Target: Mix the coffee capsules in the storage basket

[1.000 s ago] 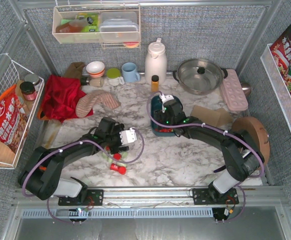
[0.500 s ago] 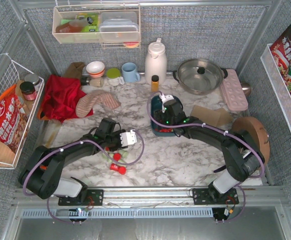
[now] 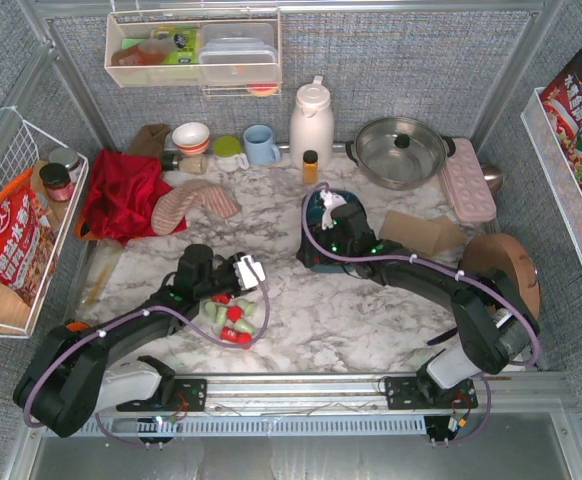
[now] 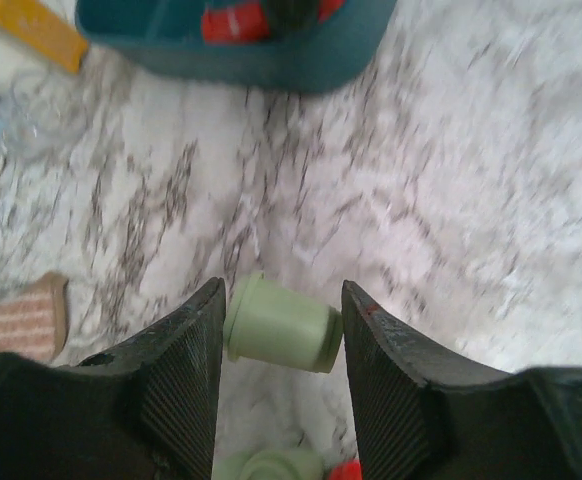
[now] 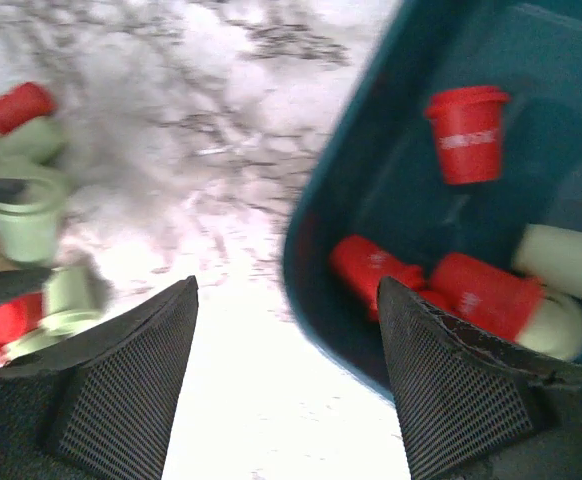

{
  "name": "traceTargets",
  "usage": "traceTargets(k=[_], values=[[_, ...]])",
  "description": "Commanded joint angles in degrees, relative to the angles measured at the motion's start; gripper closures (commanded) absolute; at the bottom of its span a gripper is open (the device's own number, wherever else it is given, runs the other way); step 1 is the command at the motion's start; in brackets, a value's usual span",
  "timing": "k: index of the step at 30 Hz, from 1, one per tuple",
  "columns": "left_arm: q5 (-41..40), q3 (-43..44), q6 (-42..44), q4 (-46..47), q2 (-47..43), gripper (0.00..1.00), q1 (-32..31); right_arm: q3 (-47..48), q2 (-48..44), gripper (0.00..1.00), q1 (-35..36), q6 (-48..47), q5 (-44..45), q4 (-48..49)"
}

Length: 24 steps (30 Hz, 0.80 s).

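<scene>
My left gripper [image 4: 282,290] is shut on a pale mint capsule [image 4: 283,326], which lies crosswise between the ribbed pads over the marble. In the top view the left gripper [image 3: 243,271] sits just behind a loose cluster of red and mint capsules [image 3: 229,318]. The teal storage basket [image 5: 316,250] holds red capsules [image 5: 466,135] and mint ones [image 5: 566,262]. My right gripper [image 5: 288,290] is open and empty at the basket's near-left rim. From above, the right gripper [image 3: 333,216] covers most of the basket [image 3: 313,262].
Left of the work area are a red cloth [image 3: 121,195] and an oven mitt [image 3: 193,207]. Cups, a white jug [image 3: 311,120] and a steel pot [image 3: 401,150] line the back. A pink tray [image 3: 468,180], cardboard and a wooden disc [image 3: 511,270] sit right.
My left gripper has closed on a mint capsule from the loose cluster and lifted it. The right gripper has stayed open by the basket, barely shifted.
</scene>
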Motion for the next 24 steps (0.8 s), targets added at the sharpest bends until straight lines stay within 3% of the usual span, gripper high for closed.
traceTargets(k=[1, 6, 17, 22, 24], values=[[9.52, -3.83, -12.66, 23.66, -0.60, 0.49, -0.59, -2.18, -0.92, 0.24, 1.35, 7.69, -11.04, 11.26], [10.93, -5.21, -15.41, 30.82, 0.72, 0.49, -1.60, -4.66, -0.96, 0.24, 3.16, 12.87, -16.93, 21.41], [10.85, -5.62, -17.96, 35.87, 1.89, 0.49, -2.03, -5.35, 3.51, 0.26, 5.43, 18.70, -22.19, 31.37], [11.23, -5.62, -18.33, 36.37, 1.61, 0.49, -2.03, -4.64, 5.84, 0.38, 6.42, 19.63, -22.90, 32.70], [11.18, -5.69, -18.26, 36.35, 1.62, 0.49, -2.13, -4.47, 6.32, 0.52, 6.47, 19.79, -22.86, 32.72]])
